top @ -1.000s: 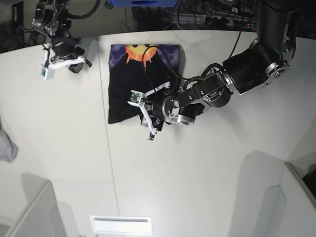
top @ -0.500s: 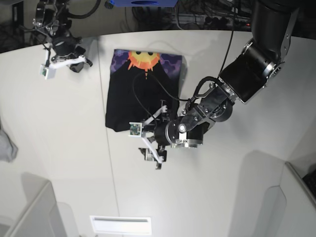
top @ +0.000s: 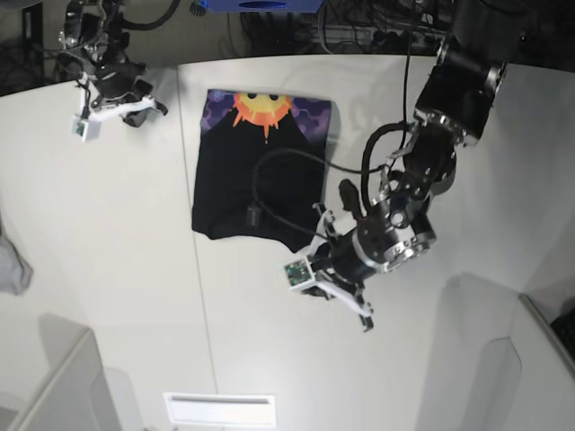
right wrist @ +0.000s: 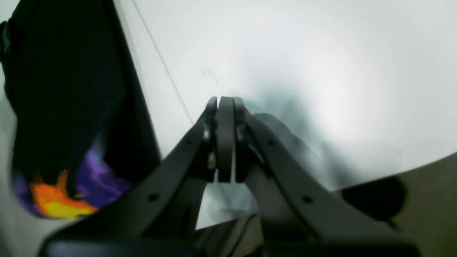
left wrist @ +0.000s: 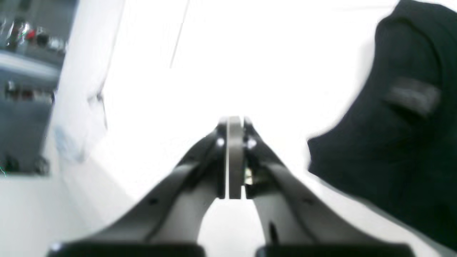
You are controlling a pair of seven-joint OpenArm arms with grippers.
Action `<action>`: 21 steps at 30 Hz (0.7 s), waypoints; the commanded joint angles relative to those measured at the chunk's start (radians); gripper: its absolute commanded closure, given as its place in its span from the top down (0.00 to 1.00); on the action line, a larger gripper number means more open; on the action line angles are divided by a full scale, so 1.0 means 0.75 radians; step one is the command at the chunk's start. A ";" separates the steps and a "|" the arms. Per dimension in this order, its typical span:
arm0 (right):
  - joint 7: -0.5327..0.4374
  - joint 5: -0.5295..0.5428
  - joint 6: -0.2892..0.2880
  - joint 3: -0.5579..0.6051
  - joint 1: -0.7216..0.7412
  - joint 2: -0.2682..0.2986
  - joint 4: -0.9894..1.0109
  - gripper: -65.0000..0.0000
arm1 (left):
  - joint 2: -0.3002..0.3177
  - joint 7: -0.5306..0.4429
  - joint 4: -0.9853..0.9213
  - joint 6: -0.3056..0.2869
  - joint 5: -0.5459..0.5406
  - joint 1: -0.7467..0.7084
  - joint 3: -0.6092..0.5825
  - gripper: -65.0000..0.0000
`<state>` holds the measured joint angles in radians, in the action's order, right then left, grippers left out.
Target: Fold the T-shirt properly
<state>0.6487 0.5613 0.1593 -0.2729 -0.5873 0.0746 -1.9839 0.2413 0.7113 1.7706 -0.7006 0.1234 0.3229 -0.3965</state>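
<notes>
My left gripper (left wrist: 234, 157), jaws pressed together on nothing, hangs over the white table (top: 117, 269) with the folded T-shirt (top: 260, 171) at its two o'clock, while my right gripper (right wrist: 225, 139), equally closed and empty, alone catches the sun print (right wrist: 53, 200) at eight o'clock.

1. Your left gripper (left wrist: 234, 157) has its jaws pressed together, holding nothing.
2. It sits over the white table (left wrist: 250, 64).
3. The black T-shirt (left wrist: 396, 150) lies off to its right, apart from the fingers.
</notes>
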 commanded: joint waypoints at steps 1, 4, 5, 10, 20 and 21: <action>-0.029 -0.046 -0.009 0.003 -0.004 0.004 -0.044 0.00 | 0.027 -0.021 0.054 0.003 -0.012 -0.029 0.043 0.00; -0.089 -0.160 -0.011 0.060 -0.014 0.010 -0.050 0.00 | 0.086 -0.047 0.148 0.003 -0.014 -0.194 0.135 0.00; -0.140 -0.193 -0.011 0.083 -0.036 0.012 -0.050 0.00 | 0.107 -0.086 0.171 0.003 -0.014 -0.268 0.178 0.00; -0.395 -0.355 -0.179 0.142 -0.143 0.012 -0.052 0.00 | 0.174 -0.462 0.206 0.003 -0.010 -0.655 0.403 0.00; -0.459 -0.619 -0.377 0.140 -0.278 0.010 -0.052 0.00 | 0.164 -0.806 0.200 0.003 -0.016 -1.221 0.677 0.00; -0.461 -0.643 -0.398 0.140 -0.288 0.010 -0.052 0.00 | 0.164 -0.827 0.193 0.003 -0.016 -1.260 0.687 0.00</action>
<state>0.3283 0.0780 -0.1375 -0.1638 -0.7925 0.0792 -2.0029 0.3550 0.1150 1.9022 -0.6930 0.1261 -0.6216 0.1139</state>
